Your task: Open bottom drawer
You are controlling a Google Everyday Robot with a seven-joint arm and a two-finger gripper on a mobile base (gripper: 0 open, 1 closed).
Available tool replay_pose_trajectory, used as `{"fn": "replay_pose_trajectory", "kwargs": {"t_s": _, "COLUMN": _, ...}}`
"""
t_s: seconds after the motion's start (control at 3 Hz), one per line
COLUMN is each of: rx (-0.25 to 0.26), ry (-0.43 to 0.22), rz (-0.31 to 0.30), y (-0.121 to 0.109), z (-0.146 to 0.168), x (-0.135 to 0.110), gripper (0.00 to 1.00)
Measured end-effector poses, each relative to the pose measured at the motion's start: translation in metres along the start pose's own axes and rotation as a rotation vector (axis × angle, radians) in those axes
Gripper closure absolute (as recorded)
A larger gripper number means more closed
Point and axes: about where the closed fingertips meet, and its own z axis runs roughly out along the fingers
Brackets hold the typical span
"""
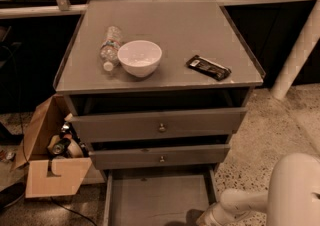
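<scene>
The grey cabinet has three drawers. The bottom drawer [159, 197] is pulled far out, and its shallow grey tray shows below the middle drawer front [161, 156]. Its own front and knob are below the frame edge, out of view. The top drawer front [160, 125] is the tallest and stands slightly out. My white arm [295, 192] reaches in from the lower right. The gripper [206, 218] is at the bottom edge, by the drawer's right side wall, mostly cut off by the frame.
On the cabinet top [170, 25] lie a plastic bottle [110, 45], a white bowl [140, 58] and a dark snack bar [208, 67]. An open cardboard box [50, 162] with bottles stands on the floor at the left. A white post [300, 45] rises at the right.
</scene>
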Motion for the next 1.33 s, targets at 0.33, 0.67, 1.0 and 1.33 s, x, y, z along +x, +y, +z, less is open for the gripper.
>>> {"fn": "replay_pose_trajectory", "kwargs": {"t_s": 0.33, "rx": 0.000, "ry": 0.000, "rz": 0.000, "y": 0.0001, "z": -0.0004, "x": -0.0001, "gripper": 0.88}}
{"fn": "replay_pose_trajectory", "kwargs": {"t_s": 0.67, "rx": 0.000, "ry": 0.000, "rz": 0.000, "y": 0.0001, "z": -0.0004, "x": -0.0001, "gripper": 0.65}}
{"fn": "replay_pose_trajectory", "kwargs": {"t_s": 1.0, "rx": 0.000, "ry": 0.000, "rz": 0.000, "y": 0.0002, "z": -0.0003, "x": -0.0001, "gripper": 0.42}}
{"fn": "replay_pose_trajectory", "kwargs": {"t_s": 1.33, "rx": 0.000, "ry": 0.000, "rz": 0.000, "y": 0.0002, "z": -0.0003, "x": -0.0001, "gripper": 0.18}}
